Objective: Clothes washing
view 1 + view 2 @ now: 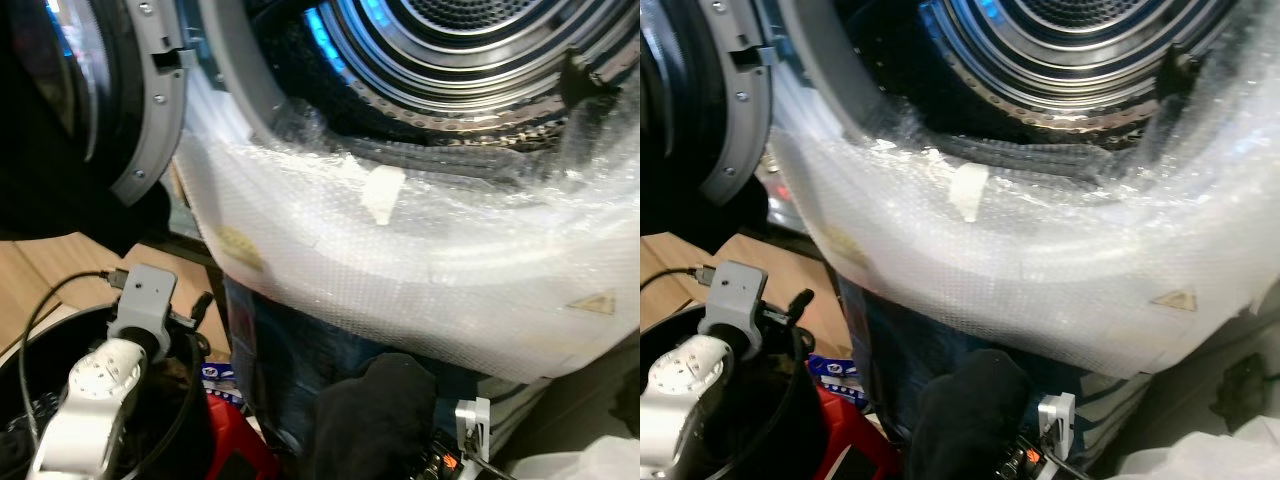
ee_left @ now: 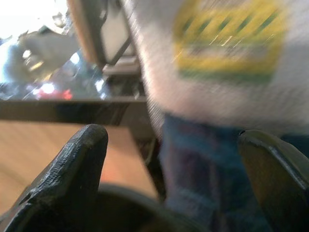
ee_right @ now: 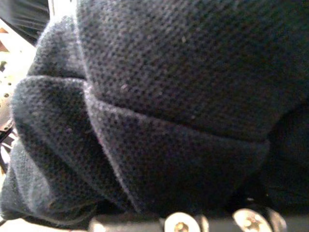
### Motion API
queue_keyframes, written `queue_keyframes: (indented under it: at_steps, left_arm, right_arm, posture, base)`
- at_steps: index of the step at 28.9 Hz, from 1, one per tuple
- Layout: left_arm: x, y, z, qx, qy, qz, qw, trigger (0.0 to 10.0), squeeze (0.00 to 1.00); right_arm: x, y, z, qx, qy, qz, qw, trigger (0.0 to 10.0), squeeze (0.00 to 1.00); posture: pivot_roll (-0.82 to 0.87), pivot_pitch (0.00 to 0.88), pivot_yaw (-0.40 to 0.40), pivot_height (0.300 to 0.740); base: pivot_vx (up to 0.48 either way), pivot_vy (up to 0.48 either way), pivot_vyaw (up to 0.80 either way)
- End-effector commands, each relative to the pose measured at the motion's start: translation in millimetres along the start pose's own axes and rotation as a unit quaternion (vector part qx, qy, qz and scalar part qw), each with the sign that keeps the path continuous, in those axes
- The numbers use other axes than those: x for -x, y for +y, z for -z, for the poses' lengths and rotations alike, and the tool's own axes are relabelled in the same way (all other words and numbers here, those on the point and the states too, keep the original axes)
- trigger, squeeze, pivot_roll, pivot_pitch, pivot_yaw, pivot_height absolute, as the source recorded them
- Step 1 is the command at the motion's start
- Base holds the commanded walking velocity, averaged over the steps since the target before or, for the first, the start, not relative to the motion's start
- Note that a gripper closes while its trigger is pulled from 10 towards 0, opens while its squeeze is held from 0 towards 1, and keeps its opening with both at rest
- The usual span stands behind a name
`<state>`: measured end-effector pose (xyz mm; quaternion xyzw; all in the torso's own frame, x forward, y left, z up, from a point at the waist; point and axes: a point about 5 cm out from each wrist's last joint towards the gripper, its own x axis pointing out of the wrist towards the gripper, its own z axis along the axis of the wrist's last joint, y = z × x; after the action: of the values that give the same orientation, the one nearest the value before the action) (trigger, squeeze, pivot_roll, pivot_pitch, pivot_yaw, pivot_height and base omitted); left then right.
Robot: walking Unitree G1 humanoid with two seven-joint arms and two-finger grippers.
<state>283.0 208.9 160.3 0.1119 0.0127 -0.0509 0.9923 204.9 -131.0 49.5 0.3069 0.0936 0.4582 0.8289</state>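
Item 1, washing machine: I see its open drum [image 1: 470, 40] at the top of the head views, the door [image 1: 120, 90] swung out to my left. The front below the opening is wrapped in bubble wrap [image 1: 420, 260], with a strip of tape [image 1: 383, 192] stuck to it.

Item 2, dark garment [image 1: 375, 415]: bunched low in the head views, below the wrapped front, well under the drum's lip. In the right wrist view its knit fabric [image 3: 159, 96] sits pressed up against the camera. I judge the right pincer is holding it, but I cannot tell how its fingers stand, as the cloth covers them.

Item 3, left pincer [image 2: 174, 183]: wide apart, holding nothing, both fingers [image 2: 72, 174] in plain sight. The left arm [image 1: 95, 400] hangs over a black basket [image 1: 30, 345] at my lower left.

Item 4, step in hand, as I judge it: carrying the garment into the drum. To do it well I should lift the bundle clear above the wrapped lip before pushing forward, since trailing cloth could snag on the bubble wrap or the dark door seal [image 1: 450, 155]. I should release only once the bundle is well inside the drum.
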Motion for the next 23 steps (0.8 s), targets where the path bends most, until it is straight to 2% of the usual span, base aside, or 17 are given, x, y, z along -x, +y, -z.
queue_keyframes:
  at_steps: [1,3,8,9,14,15,18,20,22,23]
  left_arm:
    - [7.3,1.6,-2,-0.008,-0.016,-0.011,1.0,10.0,0.0]
    - [18.1,6.0,9,0.006,-0.009,-0.045,0.999,10.0,0.0]
    - [33.8,22.5,41,-0.028,0.038,-0.123,0.991,10.0,0.0]
    - [38.4,27.8,49,-0.022,0.054,-0.152,0.987,10.0,0.0]
    - [44.2,36.2,53,-0.013,0.055,-0.191,0.98,10.0,0.0]
    - [48.0,44.0,52,-0.005,0.041,-0.224,0.974,10.0,0.0]
    - [49.9,46.4,46,0.002,0.018,-0.235,0.972,10.0,0.0]
    - [50.7,46.8,43,-0.009,0.008,-0.239,0.971,10.0,0.0]
    - [52.8,46.6,43,-0.03,0.005,-0.255,0.966,10.0,0.0]
    - [52.8,46.6,43,-0.03,0.005,-0.255,0.966,10.0,0.0]
  right_arm:
    - [-0.4,3.9,-6,0.008,-0.009,-0.01,1.0,0.0,0.0]
    - [-0.7,4.8,-8,0.011,-0.013,-0.01,1.0,0.0,0.0]
    - [-4.1,10.6,-12,0.014,-0.01,-0.023,1.0,0.0,0.0]
    - [-5.9,13.6,-15,0.022,-0.013,-0.028,0.999,0.0,0.0]
    - [-8.3,20.8,-25,0.042,-0.009,-0.035,0.998,0.0,0.0]
    - [-8.6,30.4,-37,0.058,-0.009,-0.051,0.997,0.0,0.0]
    - [-8.2,36.6,-47,0.077,-0.005,-0.059,0.995,0.0,0.0]
    - [-8.4,38.6,-54,0.09,-0.01,-0.062,0.994,0.0,0.0]
    - [-12.4,43.3,-74,0.118,-0.033,-0.067,0.99,0.0,0.0]
    - [-12.4,43.3,-74,0.118,-0.033,-0.067,0.99,0.0,0.0]
  posture:
    - [0.0,0.102,0.028,0.74]
    - [0.01,0.101,0.025,0.74]
    - [0.01,0.097,0.026,0.74]
    - [0.01,0.094,0.025,0.74]
    - [0.01,0.09,0.019,0.74]
    - [0.0,0.082,0.018,0.74]
    - [-0.01,0.079,0.019,0.74]
    - [-0.01,0.069,0.016,0.74]
    - [-0.01,0.062,0.016,0.74]
    - [-0.01,0.062,0.016,0.74]
  base:
    - [0.0,0.0,0.0]
    - [0.0,0.0,0.0]
    - [0.0,0.0,0.0]
    - [0.0,0.0,0.0]
    - [0.0,0.0,0.0]
    - [0.0,0.0,0.0]
    - [0.0,0.0,0.0]
    - [0.0,0.0,0.0]
    - [0.0,0.0,0.0]
    - [0.0,0.0,0.0]
